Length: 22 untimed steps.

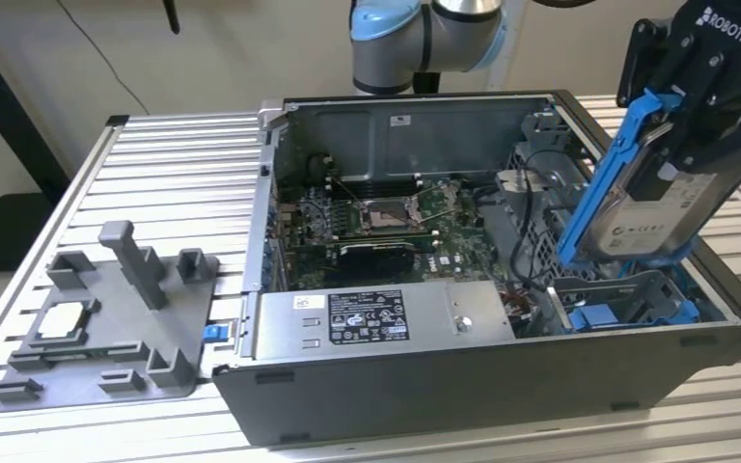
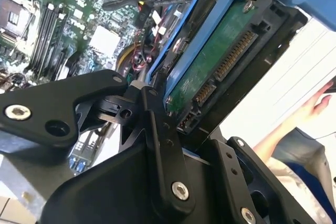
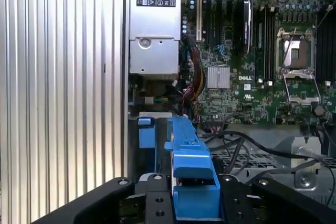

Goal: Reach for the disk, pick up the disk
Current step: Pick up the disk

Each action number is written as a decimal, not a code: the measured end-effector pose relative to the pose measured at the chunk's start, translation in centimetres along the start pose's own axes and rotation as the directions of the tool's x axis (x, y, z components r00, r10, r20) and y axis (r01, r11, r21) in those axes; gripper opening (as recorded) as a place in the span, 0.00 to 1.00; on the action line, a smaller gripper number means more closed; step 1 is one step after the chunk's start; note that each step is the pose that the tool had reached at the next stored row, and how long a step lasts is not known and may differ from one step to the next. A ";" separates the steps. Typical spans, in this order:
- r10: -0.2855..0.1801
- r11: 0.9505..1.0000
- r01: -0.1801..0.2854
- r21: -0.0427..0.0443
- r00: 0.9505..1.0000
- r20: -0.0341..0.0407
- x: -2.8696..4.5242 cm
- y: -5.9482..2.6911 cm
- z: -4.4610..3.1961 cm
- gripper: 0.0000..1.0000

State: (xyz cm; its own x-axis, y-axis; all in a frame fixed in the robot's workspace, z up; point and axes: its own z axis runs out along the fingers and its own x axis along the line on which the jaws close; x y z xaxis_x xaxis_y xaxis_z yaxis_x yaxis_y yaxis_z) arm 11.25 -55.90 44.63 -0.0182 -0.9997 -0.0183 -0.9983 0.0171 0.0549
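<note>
The ribbed aluminium table [image 1: 151, 174] carries an open computer case [image 1: 474, 386], side panel off, with the motherboard [image 1: 384, 207] and the power supply [image 1: 384, 318] exposed. At the exterior view's left sits a grey plastic fixture [image 1: 113, 328] with a small silver chip [image 1: 65, 320] in it, well apart from the work.

The gripper [image 1: 679, 125] hangs over the case's right end in the exterior view and is clamped on the disk [image 1: 647, 207], a silver hard drive in its blue frame. The disk is tilted and mostly above the case rim, with its lower end near the blue drive bay [image 1: 621, 309]; I cannot tell if it is fully free of it. In the second wrist view the black fingers [image 2: 157, 129] pinch the disk [image 2: 220, 61] close to its connector end, so most of its length hangs beyond the grip. The first wrist view shows the blue frame [image 3: 191, 182] between the pads.

Risks, as I judge them:
- End grip on a long flat drive: it could pivot or slip in the pads.
- The lower end could catch on the bay or case wall if moved sideways.
- Loose black cables [image 3: 247, 145] lie just beside the bay and could snag.
- A person's hand [image 2: 315, 111] is nearby, beyond the disk in the second wrist view; a dropped drive or a swing could hit it.
</note>
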 end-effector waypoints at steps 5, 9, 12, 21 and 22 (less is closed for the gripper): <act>-0.001 1.000 0.001 0.000 1.000 0.007 0.18 -0.50 0.58 0.00; -0.001 1.000 0.001 -0.004 1.000 0.011 1.01 -1.21 0.98 0.00; -0.001 1.000 0.001 -0.005 1.000 0.012 1.82 -1.29 1.26 0.00; -0.005 1.000 0.005 -0.005 1.000 0.011 2.42 -1.31 1.54 0.00; -0.005 1.000 0.005 -0.005 1.000 0.011 2.42 -1.31 1.54 0.00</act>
